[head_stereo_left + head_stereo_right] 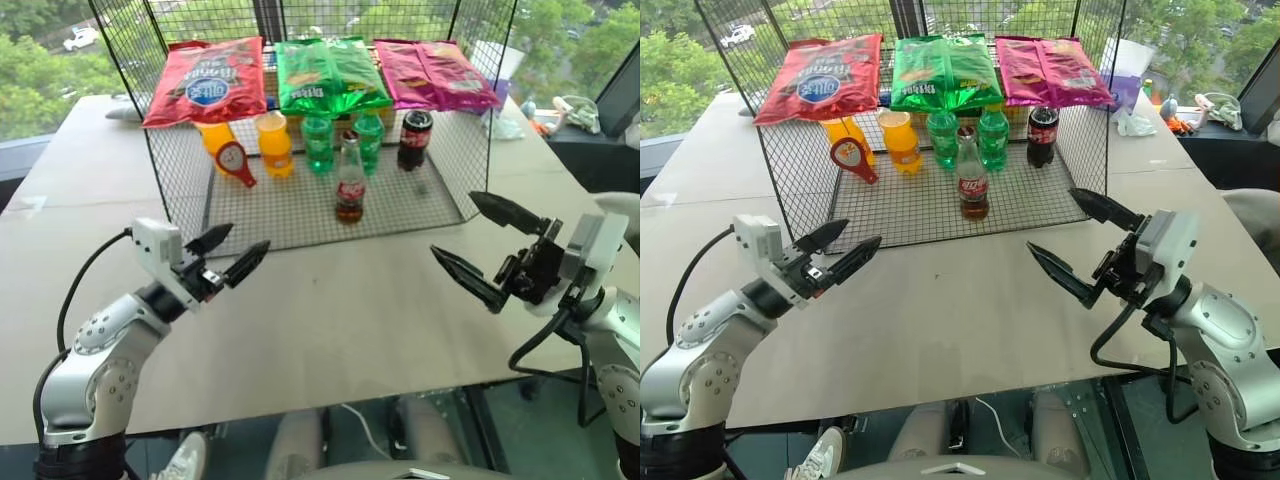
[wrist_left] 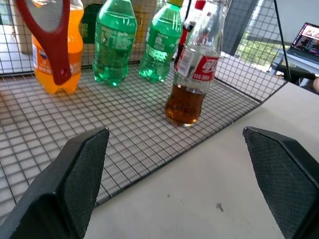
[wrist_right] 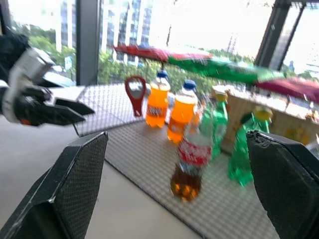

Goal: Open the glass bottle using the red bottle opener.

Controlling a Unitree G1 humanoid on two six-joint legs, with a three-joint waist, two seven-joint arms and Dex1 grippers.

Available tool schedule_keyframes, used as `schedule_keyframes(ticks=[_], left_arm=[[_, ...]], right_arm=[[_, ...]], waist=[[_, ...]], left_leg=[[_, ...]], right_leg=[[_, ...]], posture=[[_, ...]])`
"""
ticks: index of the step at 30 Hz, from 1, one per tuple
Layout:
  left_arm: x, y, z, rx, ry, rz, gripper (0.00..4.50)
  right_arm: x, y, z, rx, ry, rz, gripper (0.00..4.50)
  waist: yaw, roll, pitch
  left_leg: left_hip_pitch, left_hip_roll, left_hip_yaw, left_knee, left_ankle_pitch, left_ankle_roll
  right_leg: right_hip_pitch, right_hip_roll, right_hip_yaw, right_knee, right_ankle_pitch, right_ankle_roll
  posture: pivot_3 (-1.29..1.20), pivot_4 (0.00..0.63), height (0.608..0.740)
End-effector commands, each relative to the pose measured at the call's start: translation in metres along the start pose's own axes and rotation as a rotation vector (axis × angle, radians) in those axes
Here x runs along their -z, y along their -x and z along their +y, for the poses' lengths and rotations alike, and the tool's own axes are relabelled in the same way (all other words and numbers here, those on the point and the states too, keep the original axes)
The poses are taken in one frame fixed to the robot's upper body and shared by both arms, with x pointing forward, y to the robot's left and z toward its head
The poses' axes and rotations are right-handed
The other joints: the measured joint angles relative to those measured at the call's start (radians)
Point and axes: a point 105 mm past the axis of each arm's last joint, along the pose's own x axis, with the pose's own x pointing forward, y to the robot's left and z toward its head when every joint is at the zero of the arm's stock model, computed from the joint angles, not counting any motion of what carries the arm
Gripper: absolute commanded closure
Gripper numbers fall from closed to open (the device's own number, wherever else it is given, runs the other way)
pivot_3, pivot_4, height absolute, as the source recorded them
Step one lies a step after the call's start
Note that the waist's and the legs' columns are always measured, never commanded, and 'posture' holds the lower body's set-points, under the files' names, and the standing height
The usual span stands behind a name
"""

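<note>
While both jaws gape empty, the glass bottle (image 1: 349, 183) stands upright, neck up; the red bottle opener (image 1: 235, 162) hangs ring-up.

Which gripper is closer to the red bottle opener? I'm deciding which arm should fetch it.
Left. The left gripper hovers open just in front of the red bottle opener; the right gripper is open far across the table.

Mock shop display, wire shelf (image 1: 190, 180) of drinks, snack bags (image 1: 205, 80), office windows (image 1: 40, 60)
</note>
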Motion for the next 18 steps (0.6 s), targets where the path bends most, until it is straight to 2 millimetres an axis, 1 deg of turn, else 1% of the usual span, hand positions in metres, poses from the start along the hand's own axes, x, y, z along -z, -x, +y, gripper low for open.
schedule_keyframes(ticks=[1,4,10,12,18], left_arm=[[-0.012,-0.012,0.017,-0.102,-0.051,-0.044,0.06],[-0.015,-0.022,0.023,-0.148,-0.041,-0.062,0.06],[-0.014,-0.036,0.024,-0.195,-0.023,-0.068,0.06],[-0.014,-0.039,0.027,-0.217,-0.037,-0.059,0.06],[-0.022,-0.050,0.039,-0.271,-0.050,-0.077,0.06]], right_arm=[[-0.018,-0.007,0.016,-0.068,-0.014,-0.059,0.00],[-0.018,-0.005,0.019,-0.073,-0.022,-0.053,0.00],[-0.016,-0.001,0.024,-0.073,-0.026,-0.041,0.00],[-0.013,0.000,0.025,-0.075,-0.024,-0.029,0.00],[-0.008,0.002,0.026,-0.066,-0.021,-0.007,0.00]], waist=[[0.003,0.000,0.000],[0.006,-0.001,0.000],[0.006,-0.001,0.000],[0.004,-0.001,0.000],[0.005,-0.001,0.000]], left_leg=[[0.000,0.000,0.000,0.000,0.000,0.000],[0.000,-0.001,0.000,0.000,0.000,0.000],[0.000,-0.001,0.000,0.000,0.000,0.000],[0.000,-0.001,0.000,0.000,0.000,0.000],[0.000,-0.001,0.001,0.000,0.000,0.000]], right_leg=[[0.000,0.000,-0.001,0.000,0.000,0.000],[0.001,0.000,-0.001,0.000,0.000,0.000],[0.001,0.000,0.000,0.000,0.000,0.000],[0.001,0.000,-0.001,0.000,0.000,0.000],[0.001,0.000,-0.001,0.000,0.000,0.000]], posture=[[0.00,0.150,0.740],[0.00,0.150,0.740],[0.00,0.150,0.740],[0.00,0.150,0.740],[0.00,0.150,0.740]])
